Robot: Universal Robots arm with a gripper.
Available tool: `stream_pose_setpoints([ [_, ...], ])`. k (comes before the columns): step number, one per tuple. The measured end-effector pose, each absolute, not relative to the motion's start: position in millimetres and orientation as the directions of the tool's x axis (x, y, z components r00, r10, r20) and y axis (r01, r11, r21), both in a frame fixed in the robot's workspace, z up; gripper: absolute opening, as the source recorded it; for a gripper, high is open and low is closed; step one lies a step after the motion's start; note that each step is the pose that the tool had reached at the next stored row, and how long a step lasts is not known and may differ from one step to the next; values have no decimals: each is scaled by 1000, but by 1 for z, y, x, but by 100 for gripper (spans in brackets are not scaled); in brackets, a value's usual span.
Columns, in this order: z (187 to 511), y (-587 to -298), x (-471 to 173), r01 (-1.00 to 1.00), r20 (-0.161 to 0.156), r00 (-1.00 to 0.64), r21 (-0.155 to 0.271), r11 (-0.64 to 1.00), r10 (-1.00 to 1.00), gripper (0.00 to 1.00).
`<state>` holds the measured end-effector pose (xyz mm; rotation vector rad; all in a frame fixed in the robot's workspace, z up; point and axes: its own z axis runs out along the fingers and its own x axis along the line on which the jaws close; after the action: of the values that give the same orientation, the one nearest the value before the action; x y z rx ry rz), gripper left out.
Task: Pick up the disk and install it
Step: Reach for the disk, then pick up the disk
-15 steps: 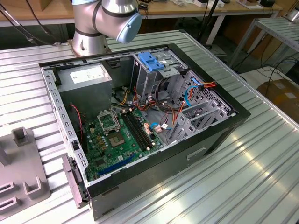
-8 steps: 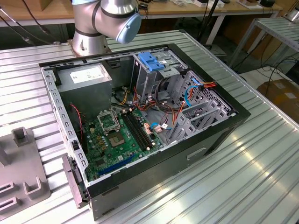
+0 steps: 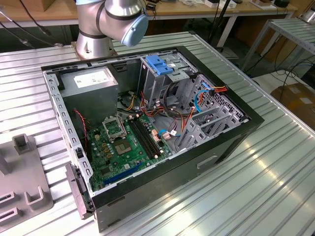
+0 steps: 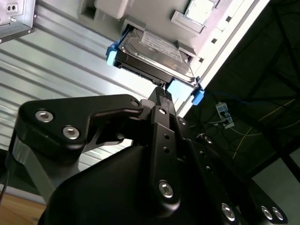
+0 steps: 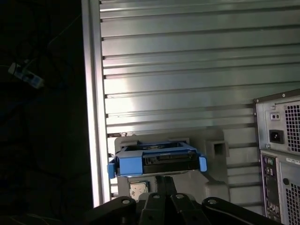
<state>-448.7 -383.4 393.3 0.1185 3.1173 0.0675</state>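
The disk (image 4: 157, 49) is a grey metal drive with a white label in a light blue carrier rail. It lies on a grey holder block (image 5: 216, 149) on the ribbed metal table. In the first wrist view the disk (image 5: 159, 161) shows edge-on, just beyond my gripper (image 5: 165, 180). The black fingers stand together, shut, with nothing between them. In the second wrist view my gripper (image 4: 161, 91) has its tips at the disk's near edge, between the two blue rail ends. I cannot tell whether they touch it.
The open computer case (image 3: 231, 142) lies on the table, with the motherboard, cables and a metal drive cage with a blue handle (image 3: 160, 64) inside. Its rear panel (image 5: 281, 140) stands close to the holder. The table edge (image 5: 91, 93) runs beside the holder. A grey fixture (image 3: 24, 182) lies at the exterior view's left.
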Motion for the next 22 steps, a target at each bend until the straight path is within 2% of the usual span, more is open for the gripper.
stream_pose_setpoints([
  [22,393,-381,-465,71,-20,-997,44,997,72,10],
])
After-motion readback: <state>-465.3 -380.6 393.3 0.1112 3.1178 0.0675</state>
